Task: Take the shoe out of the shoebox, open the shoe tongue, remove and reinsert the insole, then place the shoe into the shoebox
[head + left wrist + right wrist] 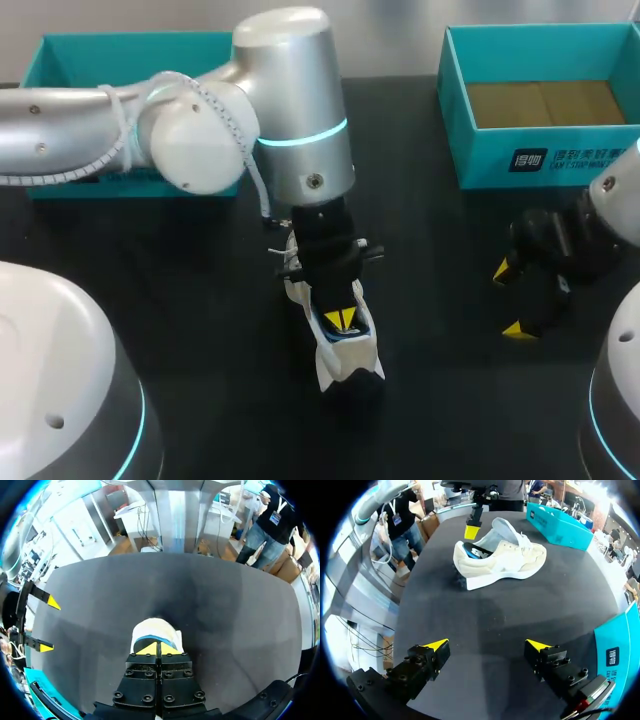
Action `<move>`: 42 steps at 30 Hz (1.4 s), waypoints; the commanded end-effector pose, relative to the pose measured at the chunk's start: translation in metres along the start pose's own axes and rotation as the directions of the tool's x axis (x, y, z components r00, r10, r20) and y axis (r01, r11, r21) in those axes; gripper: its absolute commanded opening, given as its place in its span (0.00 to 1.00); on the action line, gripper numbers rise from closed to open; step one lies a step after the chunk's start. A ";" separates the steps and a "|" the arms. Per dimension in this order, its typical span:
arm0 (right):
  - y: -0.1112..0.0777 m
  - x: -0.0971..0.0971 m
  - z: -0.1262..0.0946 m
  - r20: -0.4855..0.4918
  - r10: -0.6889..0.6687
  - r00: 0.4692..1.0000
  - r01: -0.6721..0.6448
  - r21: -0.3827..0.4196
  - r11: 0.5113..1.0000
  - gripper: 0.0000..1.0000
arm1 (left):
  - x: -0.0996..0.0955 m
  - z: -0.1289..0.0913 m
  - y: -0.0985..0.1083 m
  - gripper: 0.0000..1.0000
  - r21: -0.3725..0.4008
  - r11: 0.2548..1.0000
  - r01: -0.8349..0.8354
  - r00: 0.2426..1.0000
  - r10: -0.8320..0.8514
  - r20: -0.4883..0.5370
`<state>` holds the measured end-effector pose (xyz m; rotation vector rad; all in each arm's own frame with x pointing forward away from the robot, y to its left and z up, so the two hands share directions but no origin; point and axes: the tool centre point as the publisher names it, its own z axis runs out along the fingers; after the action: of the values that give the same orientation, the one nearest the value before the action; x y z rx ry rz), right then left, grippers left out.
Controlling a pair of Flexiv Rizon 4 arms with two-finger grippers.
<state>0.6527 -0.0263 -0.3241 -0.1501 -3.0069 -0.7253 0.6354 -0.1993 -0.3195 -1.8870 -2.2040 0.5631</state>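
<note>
Closest in, the cream low-top sneaker (350, 372) stands on its sole on the black surface (440, 400), out of the box. My left end effector (157, 649) points down into its heel opening, yellow tips pressed together at the blue foam insole (475, 551). I can't tell if the insole's edge is actually pinched. If it isn't, a pull would probably come up empty. If it is, I'd expect the whole shoe to lift or tip, because nothing braces it. My right end effector (487, 647) hangs well apart from the shoe, fingers spread wide and holding nothing. Farthest off, the open teal cardboard shoebox (470, 150) waits at the surface's far right.
</note>
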 end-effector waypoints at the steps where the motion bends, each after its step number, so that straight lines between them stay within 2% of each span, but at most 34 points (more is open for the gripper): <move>1: 0.000 0.001 0.000 0.003 0.001 1.000 -0.001 0.003 1.000 1.00 | -0.009 0.009 0.003 0.00 -0.005 1.000 0.006 1.000 -0.006 -0.008; 11: 0.000 0.001 0.000 0.003 0.001 1.000 -0.001 0.003 1.000 1.00 | -0.012 0.025 -0.002 0.00 -0.033 0.999 0.005 1.000 -0.006 -0.011; 16: 0.000 0.001 0.000 0.003 0.001 1.000 -0.001 0.003 1.000 1.00 | -0.008 0.034 -0.005 0.00 -0.076 0.997 0.005 1.000 -0.006 -0.010; 20: 0.000 0.001 0.000 0.003 0.001 1.000 -0.001 0.003 1.000 1.00 | -0.005 0.043 0.000 0.00 -0.118 0.993 0.017 1.000 -0.017 0.006; 25: 0.000 0.001 0.000 0.003 0.001 1.000 -0.001 0.003 1.000 1.00 | -0.002 0.052 0.007 0.00 -0.121 0.992 0.031 0.999 -0.030 0.011; 29: 0.000 0.001 0.000 0.003 0.001 1.000 -0.001 0.003 1.000 1.00 | 0.001 0.044 0.011 0.00 -0.137 0.989 0.051 0.998 -0.047 0.031; 32: 0.000 0.001 0.000 0.003 0.001 1.000 -0.001 0.003 1.000 1.00 | 0.004 0.032 0.004 0.00 -0.148 0.988 0.044 0.998 -0.036 0.060; 34: 0.000 0.001 0.000 0.003 0.001 1.000 -0.001 0.003 1.000 1.00 | 0.003 0.032 0.000 0.00 -0.155 0.987 0.034 0.998 -0.024 0.063; 42: 0.000 0.001 0.000 0.003 0.001 1.000 -0.001 0.003 1.000 1.00 | -0.007 0.067 0.005 0.00 -0.169 0.985 0.019 1.000 -0.021 -0.010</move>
<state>0.6520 -0.0266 -0.3239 -0.1503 -3.0079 -0.7257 0.6148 -0.2023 -0.3656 -1.9511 -2.3325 0.3971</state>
